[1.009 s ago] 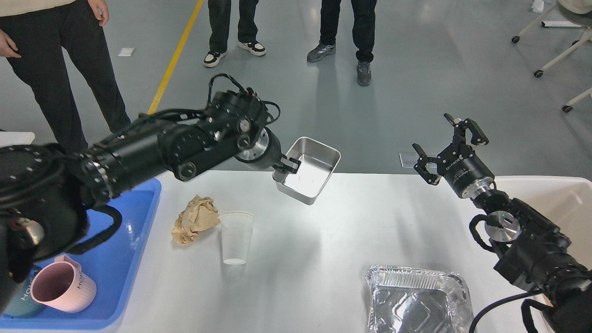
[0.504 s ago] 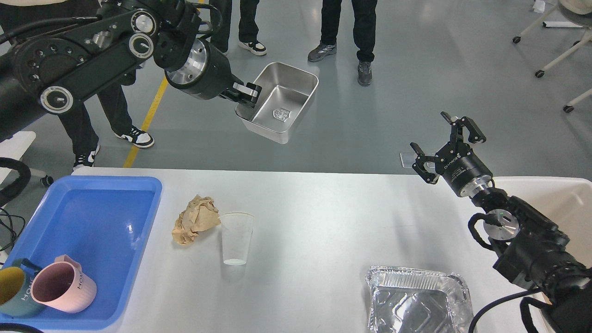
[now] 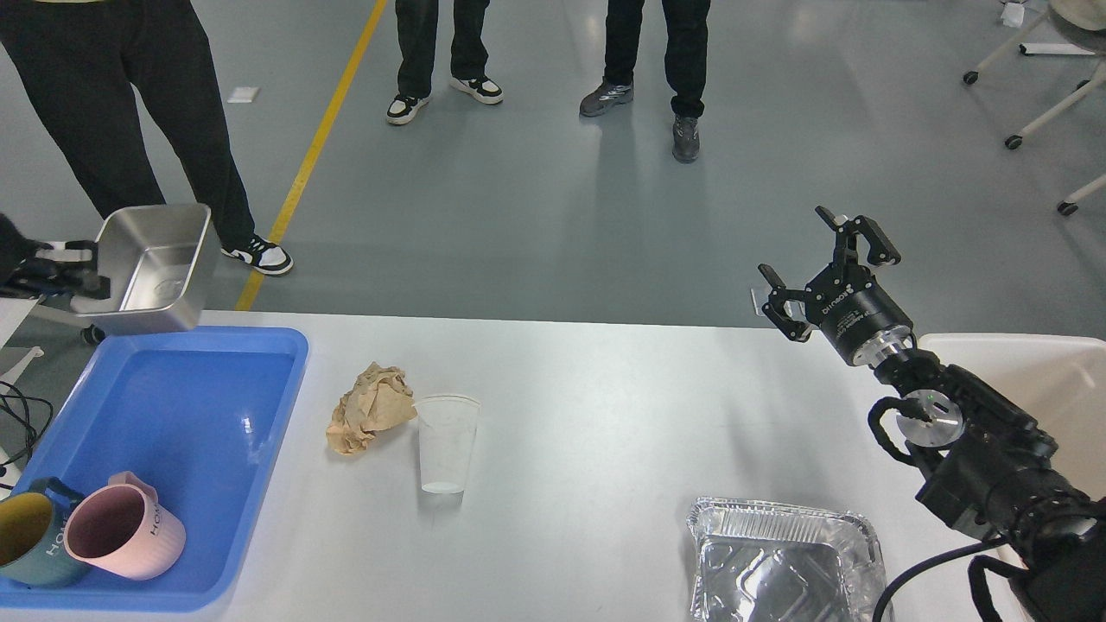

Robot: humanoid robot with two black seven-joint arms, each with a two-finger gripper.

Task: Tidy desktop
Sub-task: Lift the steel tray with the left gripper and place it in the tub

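The desktop [image 3: 605, 415] is a wide white board, and its long axis runs from left to right across the view, below both pincers. Its surface is smooth and pale, with soft reflections.

The left gripper [image 3: 82, 269] is at the left edge, blurred; it holds the left rim of a steel pan [image 3: 155, 268], which hangs above the far end of a blue tray [image 3: 276, 432]. Two mugs, one pink [image 3: 121, 531] and one dark green [image 3: 30, 536], lie in the tray's near corner.

The right gripper [image 3: 825, 263] hovers over the far right edge of the desktop with its fingers spread apart and nothing between them. To its left and nearer lie a crumpled brown paper [image 3: 371, 406], touching a clear plastic cup [image 3: 447, 441]. Below it sits a foil tray [image 3: 782, 557].

Beyond is a grey floor [image 3: 536, 199] with a yellow line [image 3: 320, 138], and people's legs.
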